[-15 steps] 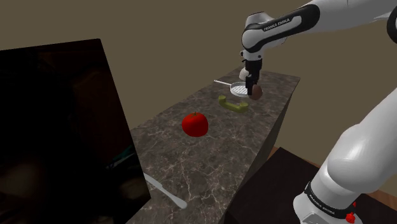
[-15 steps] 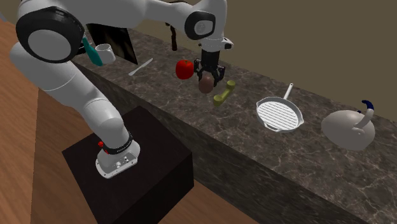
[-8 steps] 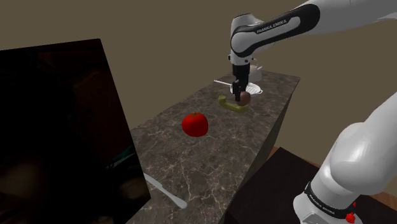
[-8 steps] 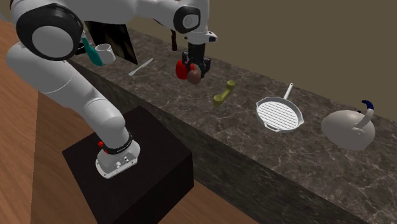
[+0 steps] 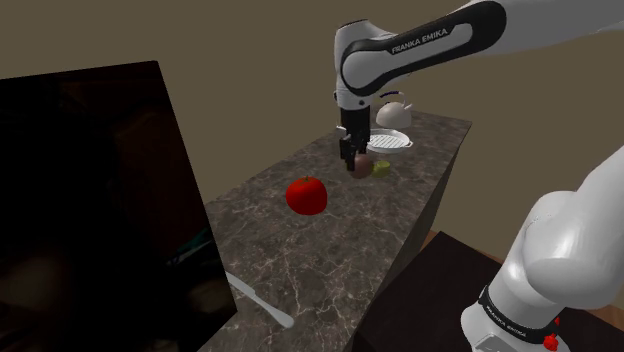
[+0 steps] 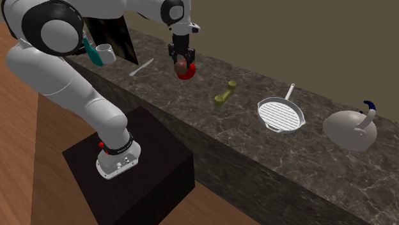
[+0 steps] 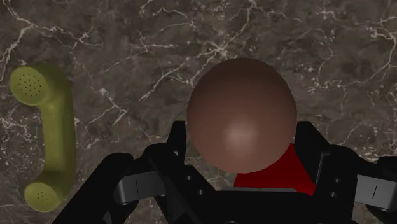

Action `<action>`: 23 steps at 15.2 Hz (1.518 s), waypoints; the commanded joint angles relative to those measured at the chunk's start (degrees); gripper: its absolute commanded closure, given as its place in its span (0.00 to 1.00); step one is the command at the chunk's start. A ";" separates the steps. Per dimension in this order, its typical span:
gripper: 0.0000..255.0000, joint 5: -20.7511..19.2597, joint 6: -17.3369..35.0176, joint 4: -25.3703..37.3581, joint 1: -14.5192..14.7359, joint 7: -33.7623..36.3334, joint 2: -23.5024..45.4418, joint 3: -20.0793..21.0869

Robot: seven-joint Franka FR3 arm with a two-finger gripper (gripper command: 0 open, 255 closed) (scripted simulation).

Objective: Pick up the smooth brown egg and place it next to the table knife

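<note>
Shoulder camera behind the stand [image 5: 430,290], lengthwise down the counter [image 5: 300,262]; second exterior broadside to it; wrist close overhead.

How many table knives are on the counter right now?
1. The table knife lies on the counter beside the big dark object, well apart from the claw clasping the egg. The arm could hide others.
</note>
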 commanded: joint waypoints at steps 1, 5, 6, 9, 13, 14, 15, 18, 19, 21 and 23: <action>1.00 0.80 0.06 1.31 1.24 2.67 1.44 1.66; 1.00 2.12 -0.23 3.63 3.72 7.91 3.58 4.94; 1.00 2.40 -0.32 4.37 4.34 9.21 4.25 5.73; 1.00 3.07 -0.62 6.98 6.14 13.11 6.58 8.05; 1.00 3.51 -1.19 11.38 8.54 18.30 10.40 10.93; 1.00 3.54 -1.37 12.65 9.14 19.59 11.48 11.61; 1.00 3.53 -1.58 13.99 9.75 20.88 12.61 12.27; 1.00 3.22 -2.43 18.85 11.80 25.06 16.62 14.27; 1.00 3.20 -1.69 18.24 11.82 25.06 16.76 14.25; 1.00 3.15 -0.20 17.04 11.84 25.08 17.05 14.26; 1.00 3.07 1.27 15.93 11.85 25.11 17.42 14.26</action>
